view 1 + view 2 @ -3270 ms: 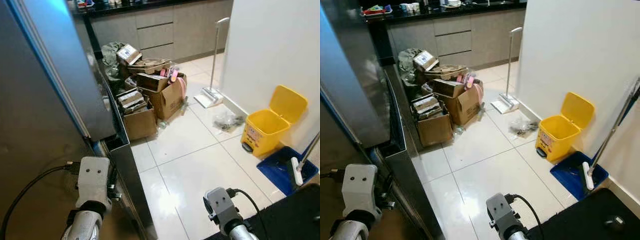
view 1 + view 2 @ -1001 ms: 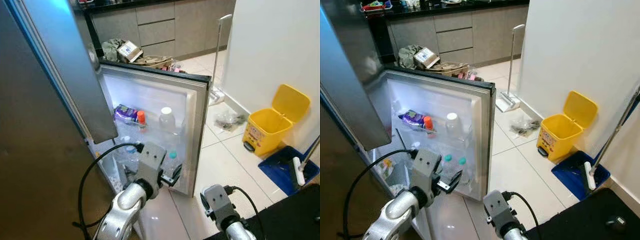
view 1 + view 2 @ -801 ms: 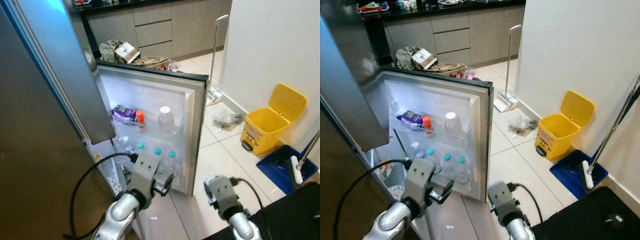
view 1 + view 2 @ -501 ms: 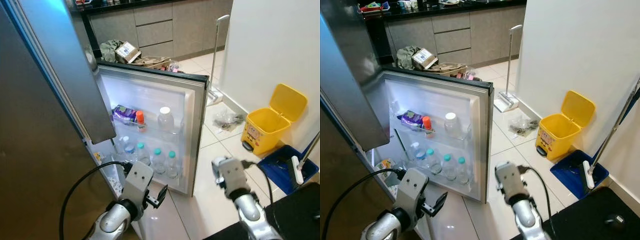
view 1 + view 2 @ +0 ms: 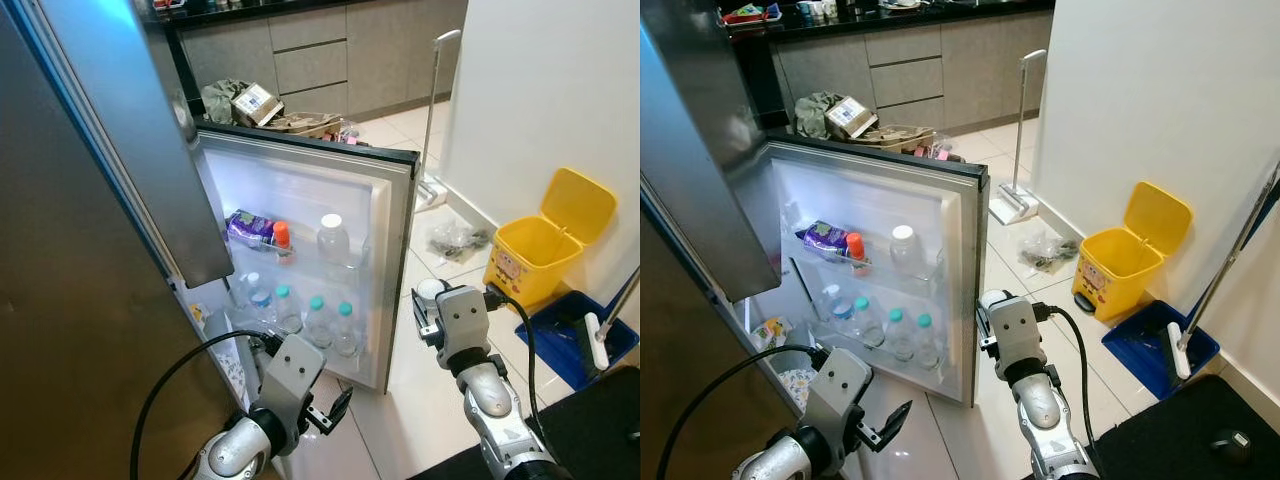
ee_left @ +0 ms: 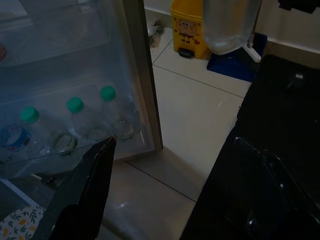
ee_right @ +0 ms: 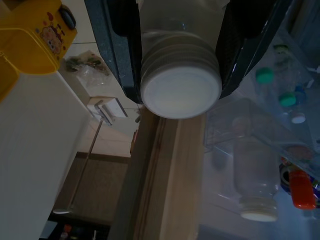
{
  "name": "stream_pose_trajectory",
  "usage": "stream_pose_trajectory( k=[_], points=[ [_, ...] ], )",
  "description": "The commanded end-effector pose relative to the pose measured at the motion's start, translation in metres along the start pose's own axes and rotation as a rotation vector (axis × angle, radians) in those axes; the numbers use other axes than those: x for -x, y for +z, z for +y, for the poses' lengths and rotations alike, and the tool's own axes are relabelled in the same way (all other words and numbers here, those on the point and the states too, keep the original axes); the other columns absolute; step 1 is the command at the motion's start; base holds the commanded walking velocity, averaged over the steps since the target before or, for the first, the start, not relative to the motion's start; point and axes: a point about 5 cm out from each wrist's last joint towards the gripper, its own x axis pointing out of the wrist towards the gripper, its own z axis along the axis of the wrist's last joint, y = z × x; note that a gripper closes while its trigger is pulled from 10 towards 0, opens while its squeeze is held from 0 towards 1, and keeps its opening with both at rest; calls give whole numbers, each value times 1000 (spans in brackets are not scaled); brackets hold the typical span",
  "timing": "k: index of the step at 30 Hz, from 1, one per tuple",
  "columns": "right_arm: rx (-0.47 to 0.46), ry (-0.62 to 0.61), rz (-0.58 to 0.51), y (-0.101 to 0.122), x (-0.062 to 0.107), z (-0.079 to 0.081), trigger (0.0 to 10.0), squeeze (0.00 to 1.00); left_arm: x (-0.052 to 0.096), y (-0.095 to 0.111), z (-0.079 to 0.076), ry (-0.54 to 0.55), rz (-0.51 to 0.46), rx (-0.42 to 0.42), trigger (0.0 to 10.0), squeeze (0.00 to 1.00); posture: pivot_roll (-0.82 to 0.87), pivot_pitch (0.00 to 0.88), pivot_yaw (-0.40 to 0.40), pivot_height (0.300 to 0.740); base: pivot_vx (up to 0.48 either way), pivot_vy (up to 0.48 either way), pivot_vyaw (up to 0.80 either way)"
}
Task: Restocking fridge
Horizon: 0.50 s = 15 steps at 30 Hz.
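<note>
The lower fridge door (image 5: pixel 392 240) stands open. Its upper shelf holds a purple packet (image 5: pixel 247 228), a red-capped bottle (image 5: pixel 281 240) and a large white-capped bottle (image 5: pixel 332 242). Several teal-capped water bottles (image 5: pixel 316 322) line the lower shelf. My right gripper (image 5: pixel 430 308) is shut on a clear white-capped bottle (image 7: pixel 181 89), held just beside the door's outer edge. My left gripper (image 5: pixel 330 414) hangs open and empty, low in front of the door's lower shelf. In the left wrist view its fingers (image 6: pixel 87 192) are spread wide, with the teal-capped bottles (image 6: pixel 87 122) beyond.
A yellow pedal bin (image 5: pixel 547 240) stands by the white wall on the right, with a blue dustpan (image 5: pixel 562 342) and a broom beside it. A black mat (image 5: pixel 590 430) lies at the lower right. Cardboard boxes (image 5: pixel 262 102) are piled behind the door, and a floor sweeper (image 5: pixel 432 110) leans on the wall.
The fridge door, shut at first, now stands open. My left gripper has dropped away from the door. My right arm has risen, bringing the bottle up beside the door's edge.
</note>
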Motion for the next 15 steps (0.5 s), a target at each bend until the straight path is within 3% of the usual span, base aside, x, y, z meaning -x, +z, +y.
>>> stream_pose_trajectory(
  k=[1,15],
  points=[
    [-10,8,-14,4,-1,3,10000,0,-1,1,-3,0,-13,0,10000,0,-80,42,25,740,0,0,0],
    [-37,10,32,-2,2,5,10000,0,0,-10,9,143,44,12,10000,0,-73,45,24,740,0,0,0]
  ],
)
